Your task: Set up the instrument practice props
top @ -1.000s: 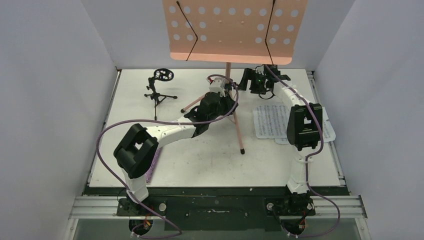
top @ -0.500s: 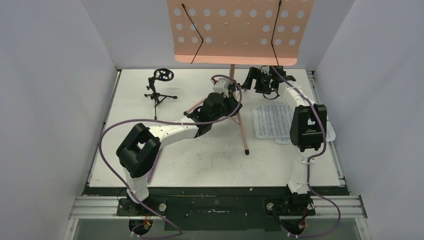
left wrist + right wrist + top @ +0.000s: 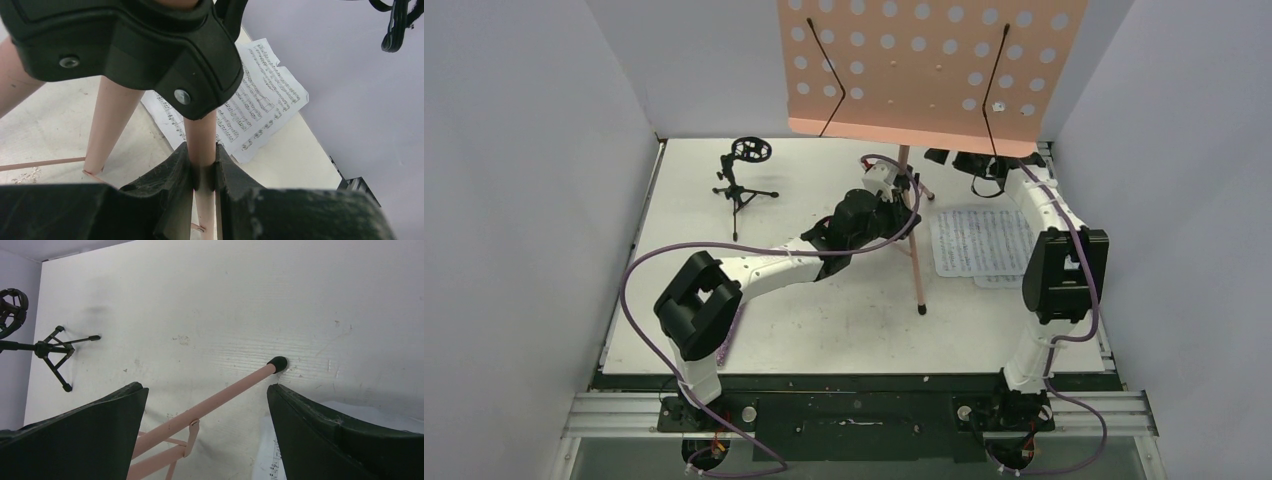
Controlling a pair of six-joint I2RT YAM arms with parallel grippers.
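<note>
The pink perforated music stand point(image 3: 929, 65) stands on its tripod at the back middle of the table. My left gripper point(image 3: 894, 210) is shut on one pink tube of the stand's base point(image 3: 204, 145), just below the black hub. My right gripper point(image 3: 959, 160) is open and empty behind the stand; between its fingers in the right wrist view point(image 3: 206, 389) runs a pink leg point(image 3: 220, 395) with a black foot. The white sheet-music pages point(image 3: 969, 240) lie flat at the right. The small black mic stand point(image 3: 746, 180) stands at the back left. The purple microphone point(image 3: 729, 330) lies partly hidden under my left arm.
White walls close the table in on the left, back and right. The stand's front leg ends at a black foot point(image 3: 921, 310) mid-table. A purple cable point(image 3: 639, 270) loops off my left arm. The sheet music also shows in the left wrist view point(image 3: 255, 100).
The music stand has shifted right with my left gripper on it, and its desk sits further right and lower in view. My right gripper has moved right, away from the pole.
</note>
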